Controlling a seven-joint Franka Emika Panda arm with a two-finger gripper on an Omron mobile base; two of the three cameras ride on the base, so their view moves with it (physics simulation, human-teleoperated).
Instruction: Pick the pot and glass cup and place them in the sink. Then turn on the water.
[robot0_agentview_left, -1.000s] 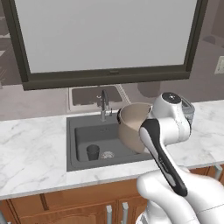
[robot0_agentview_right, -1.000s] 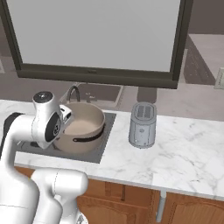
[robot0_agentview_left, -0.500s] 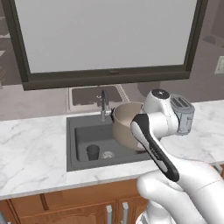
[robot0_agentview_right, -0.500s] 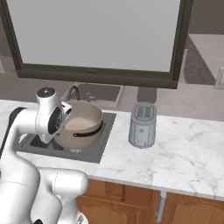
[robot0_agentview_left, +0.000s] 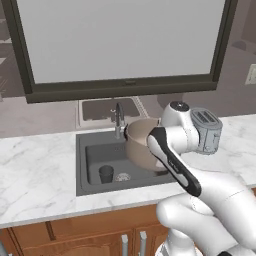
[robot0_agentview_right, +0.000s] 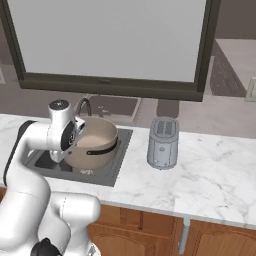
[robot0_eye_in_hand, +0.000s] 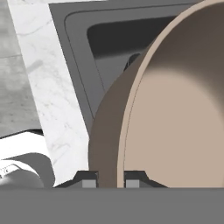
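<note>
- Pot (robot0_agentview_left: 142, 147) hangs over the right half of the sink (robot0_agentview_left: 95, 160), tilted, its base above the basin floor; from the right base view it sits over the basin's back-right part.
- Gripper (robot0_eye_in_hand: 110, 180) is pinched nearly closed on the pot's rim wall: one fingertip (robot0_eye_in_hand: 89, 181) outside the taupe wall, the other inside against the pale lining.
- Cup (robot0_agentview_left: 106, 174) stands upright on the sink floor at about 8 o'clock from the pot, just beside the drain (robot0_agentview_left: 122, 177), apart from the pot.
- Faucet (robot0_agentview_left: 119, 120) at the sink's back edge, roughly 11 o'clock from the pot; no water running from it.
- Toaster (robot0_agentview_right: 163, 142) on the counter (robot0_agentview_right: 210, 175) at 3 o'clock of the sink, well clear.
- Handling judgement: the pot looks stiff and metal, wide and likely heavy for a thin rim pinch; held at one edge it wants to swing and tip, as the tilt suggests. Smooth wall, so slip is a risk.
- A hold on the rim next to a black side handle (robot0_agentview_right: 102, 150) would likely be steadier.
- Cup looks small, light, breakable; the pot should come down at 3 o'clock of it, not onto it.
</note>
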